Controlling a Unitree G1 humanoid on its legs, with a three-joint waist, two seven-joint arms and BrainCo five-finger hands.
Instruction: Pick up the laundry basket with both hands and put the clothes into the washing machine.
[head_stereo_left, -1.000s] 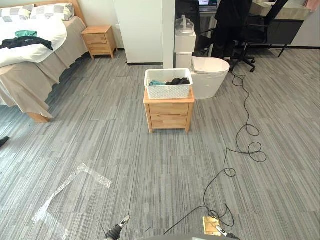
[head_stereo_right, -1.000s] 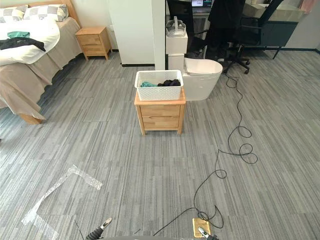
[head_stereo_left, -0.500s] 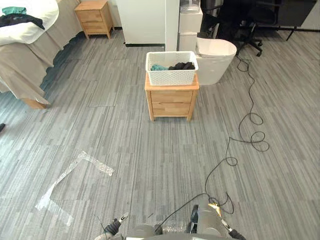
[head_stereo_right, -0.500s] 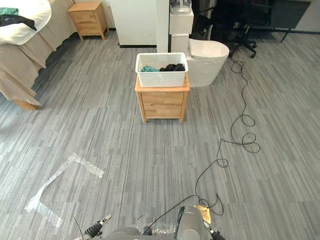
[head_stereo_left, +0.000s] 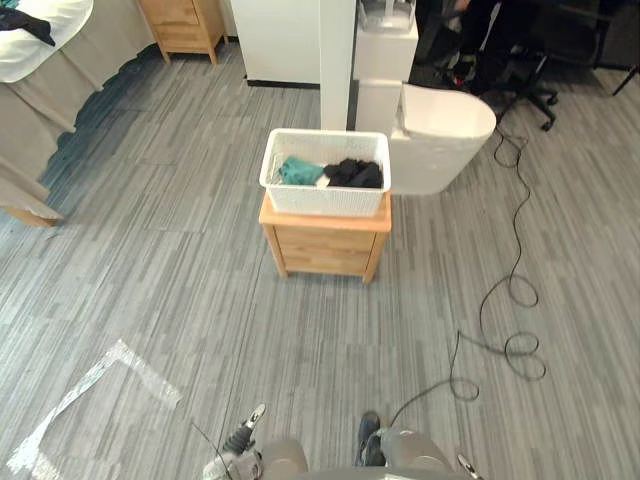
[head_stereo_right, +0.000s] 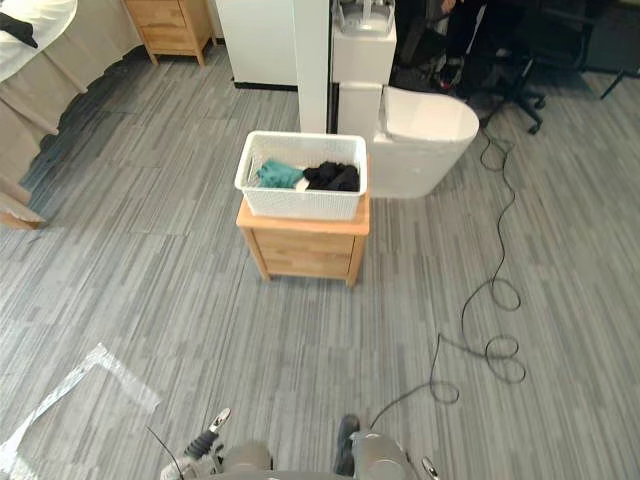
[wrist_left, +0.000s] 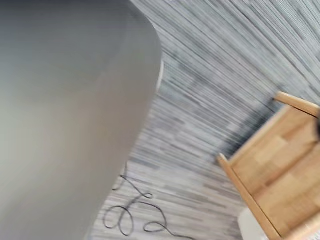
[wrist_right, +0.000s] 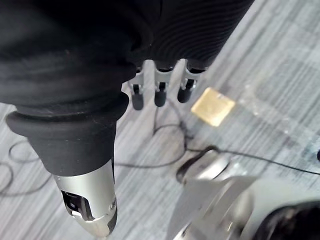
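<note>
laundry basket (head_stereo_left: 325, 203): likely light, stiff, soft clothes (head_stereo_left: 352, 174) inside
grip both end rims; right hand (wrist_right: 161, 92) hangs slack, empty; left hand (head_stereo_left: 243, 438) empty, open or shut cannot tell

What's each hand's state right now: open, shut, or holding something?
Left hand: holding nothing; whether open or shut cannot be told.
Right hand: open, holding nothing.

The right robot hand (wrist_right: 160, 90) has a black ribbed cover (wrist_right: 75, 55). Its fingers (wrist_right: 137, 97) are silver with dark tips, and its thumb (wrist_right: 89, 212) is silver and dark-tipped too.
</note>
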